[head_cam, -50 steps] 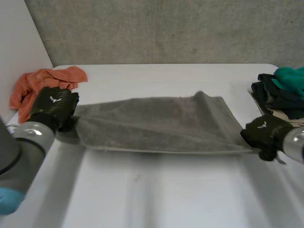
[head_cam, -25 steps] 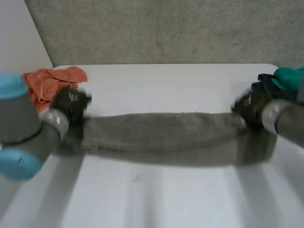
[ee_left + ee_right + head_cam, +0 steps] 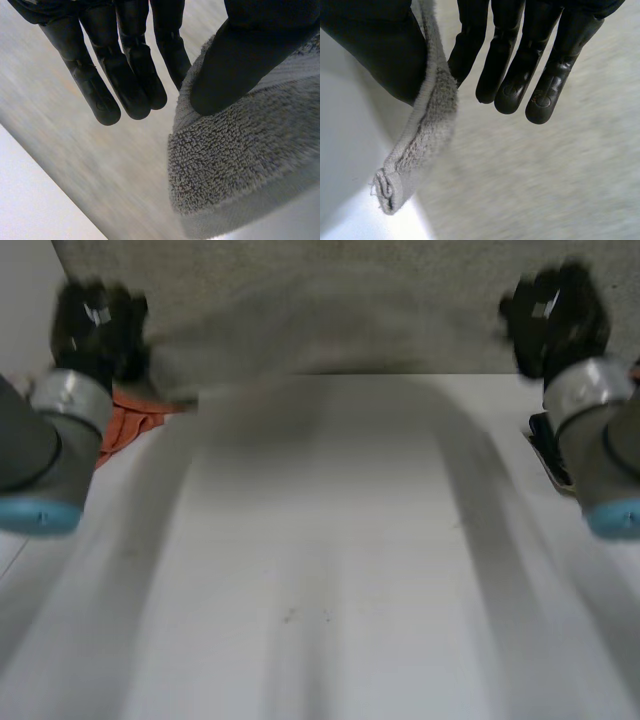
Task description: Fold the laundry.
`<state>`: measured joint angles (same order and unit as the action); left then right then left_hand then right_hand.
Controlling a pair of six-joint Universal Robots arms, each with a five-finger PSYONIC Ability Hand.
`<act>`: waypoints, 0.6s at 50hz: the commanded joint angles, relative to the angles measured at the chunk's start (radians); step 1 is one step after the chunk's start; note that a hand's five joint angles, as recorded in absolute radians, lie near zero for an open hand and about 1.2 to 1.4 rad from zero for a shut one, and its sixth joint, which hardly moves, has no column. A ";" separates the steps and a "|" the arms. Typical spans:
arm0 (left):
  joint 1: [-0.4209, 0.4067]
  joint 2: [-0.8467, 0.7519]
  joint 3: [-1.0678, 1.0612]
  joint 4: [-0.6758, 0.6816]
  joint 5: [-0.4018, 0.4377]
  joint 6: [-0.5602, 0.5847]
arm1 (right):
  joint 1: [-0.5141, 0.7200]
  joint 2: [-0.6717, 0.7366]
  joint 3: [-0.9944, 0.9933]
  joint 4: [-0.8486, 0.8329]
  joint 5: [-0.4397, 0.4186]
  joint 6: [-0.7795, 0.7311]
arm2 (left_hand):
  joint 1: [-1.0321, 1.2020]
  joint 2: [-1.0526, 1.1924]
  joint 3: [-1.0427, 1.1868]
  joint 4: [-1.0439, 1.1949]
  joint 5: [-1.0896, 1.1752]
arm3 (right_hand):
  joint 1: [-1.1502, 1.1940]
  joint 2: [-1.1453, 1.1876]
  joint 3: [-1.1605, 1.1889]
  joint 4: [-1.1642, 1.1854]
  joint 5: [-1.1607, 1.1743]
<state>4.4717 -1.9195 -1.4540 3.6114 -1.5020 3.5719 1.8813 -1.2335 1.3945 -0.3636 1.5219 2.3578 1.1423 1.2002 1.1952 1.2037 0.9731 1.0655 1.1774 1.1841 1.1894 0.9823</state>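
The white table (image 3: 330, 570) lies well below both my hands. The grey terry-cloth towel (image 3: 320, 335) spans between them, seemingly stretched, though it is blurred there. I judge it soft, limp and light, prone to sag, so the corners are where to hold it. My left hand (image 3: 240, 55) pinches one corner under its thumb. My right hand (image 3: 370, 45) nips the hemmed edge between thumb and fingers.
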 commanded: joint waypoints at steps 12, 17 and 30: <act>0.026 -0.162 -0.216 -0.053 0.054 0.206 | -0.028 0.129 0.241 0.103 -0.034 0.110 | -0.290 -0.347 -0.342 -0.351 -0.295 | 0.331 0.219 0.212 0.207 0.239; 0.015 -0.164 -0.223 -0.053 0.045 0.222 | -0.027 0.128 0.255 0.101 -0.035 0.113 | -0.562 -0.620 -0.614 -0.623 -0.567 | 0.331 0.219 0.212 0.207 0.239; 0.021 0.155 -0.462 -0.118 -0.015 0.171 | -0.062 0.129 0.250 0.094 -0.035 0.113 | -0.434 -0.492 -0.487 -0.495 -0.439 | 0.331 0.219 0.212 0.207 0.239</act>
<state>4.4847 -1.9160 -1.7983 3.5420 -1.4859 3.7738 1.8353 -1.1059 1.6489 -0.2673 1.4878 2.4721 0.4981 0.4991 0.5060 0.4902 0.3131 1.0655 1.1774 1.1841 1.1894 0.9823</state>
